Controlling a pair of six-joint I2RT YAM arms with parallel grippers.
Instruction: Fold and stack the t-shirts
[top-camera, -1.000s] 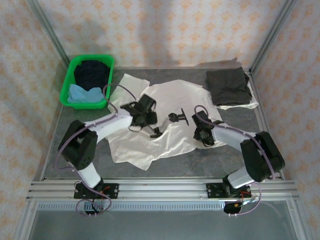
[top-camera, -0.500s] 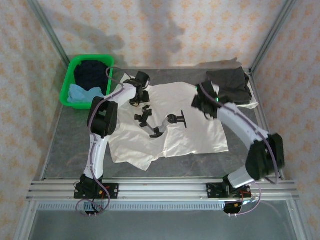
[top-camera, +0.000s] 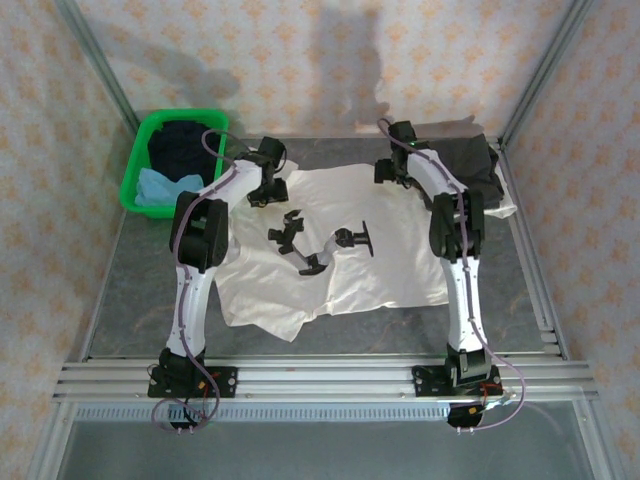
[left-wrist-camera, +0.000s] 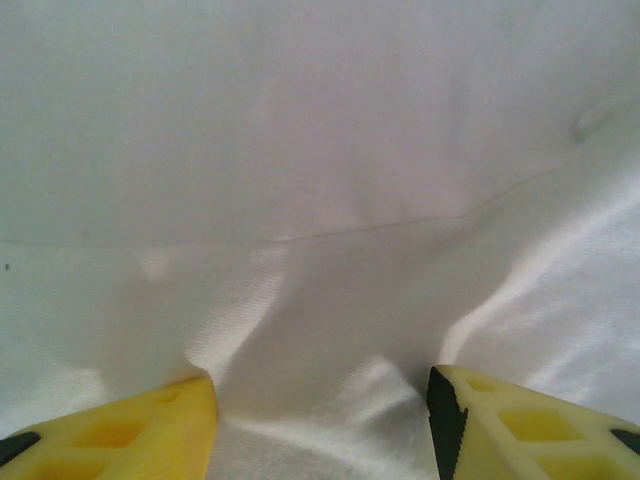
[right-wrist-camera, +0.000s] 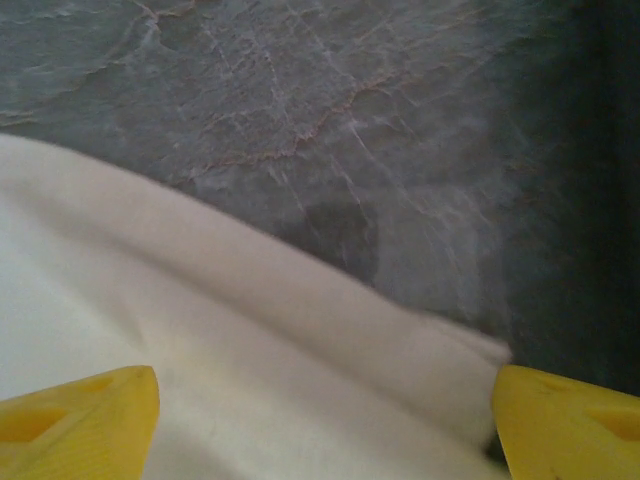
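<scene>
Off-white shirt (top-camera: 400, 255): lies spread open over the middle of the worktop (top-camera: 130, 290). Black prints (top-camera: 320, 245) face up near its centre. The near left corner is rumpled.
Left claw (top-camera: 262, 190): sits at the far left edge of the off-white shirt. In the left wrist view the yellow fingers (left-wrist-camera: 150, 420) stand apart. Cloth is ridged up between them and is not squeezed.
Right claw (top-camera: 390, 172): sits at the far right corner of the same shirt. In the right wrist view the fingers (right-wrist-camera: 80, 415) are spread wide over the hem, where it meets bare grey worktop.
Dark grey shirt (top-camera: 465, 172): folded, at the far right corner of the worktop, just beside the right claw.
Basket (top-camera: 130, 182): green, at the far left corner.
Navy shirt (top-camera: 182, 145): bundled in the basket, at the far side.
Light blue shirt (top-camera: 160, 187): in the basket, at the near side, touching the navy one.
</scene>
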